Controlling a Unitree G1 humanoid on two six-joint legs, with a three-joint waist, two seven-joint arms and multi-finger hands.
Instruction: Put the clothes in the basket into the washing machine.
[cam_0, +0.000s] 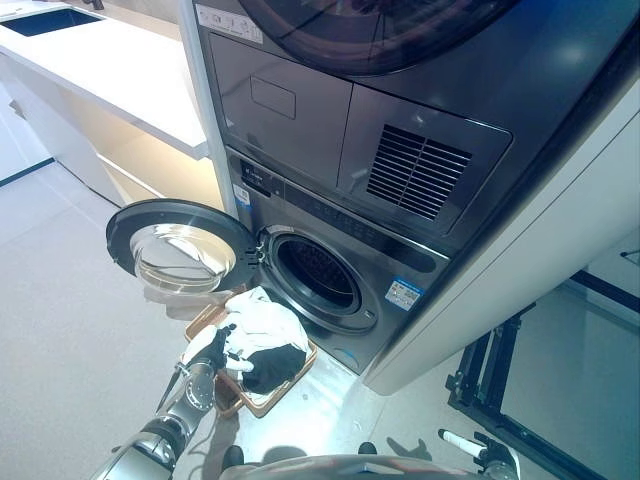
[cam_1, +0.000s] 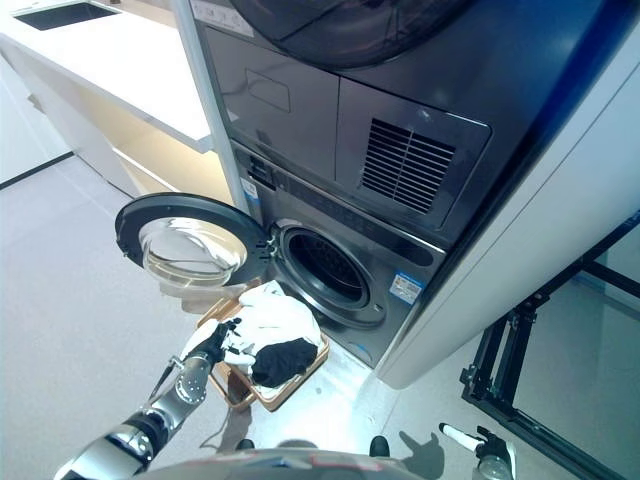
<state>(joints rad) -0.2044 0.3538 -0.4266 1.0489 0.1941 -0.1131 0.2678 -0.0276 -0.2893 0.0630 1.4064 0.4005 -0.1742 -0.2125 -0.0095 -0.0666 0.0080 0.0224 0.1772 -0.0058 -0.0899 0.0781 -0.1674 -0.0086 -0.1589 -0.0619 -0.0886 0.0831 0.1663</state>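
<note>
A brown basket (cam_0: 262, 403) stands on the floor in front of the washing machine (cam_0: 330, 270). White clothes (cam_0: 262, 320) and a black garment (cam_0: 272, 366) are heaped in it. The machine's round door (cam_0: 180, 247) is swung open to the left, and the dark drum opening (cam_0: 316, 274) is exposed. My left hand (cam_0: 228, 347) rests on the left side of the clothes pile with its fingers spread over the white cloth. My right hand (cam_0: 482, 452) hangs low at the lower right, away from the basket, with a white finger held straight.
A dryer (cam_0: 400, 120) is stacked above the washer. A white counter (cam_0: 110, 70) with a sink runs along the left. A black metal frame (cam_0: 500, 390) stands on the floor at the right. A white cabinet panel (cam_0: 540, 250) borders the machines.
</note>
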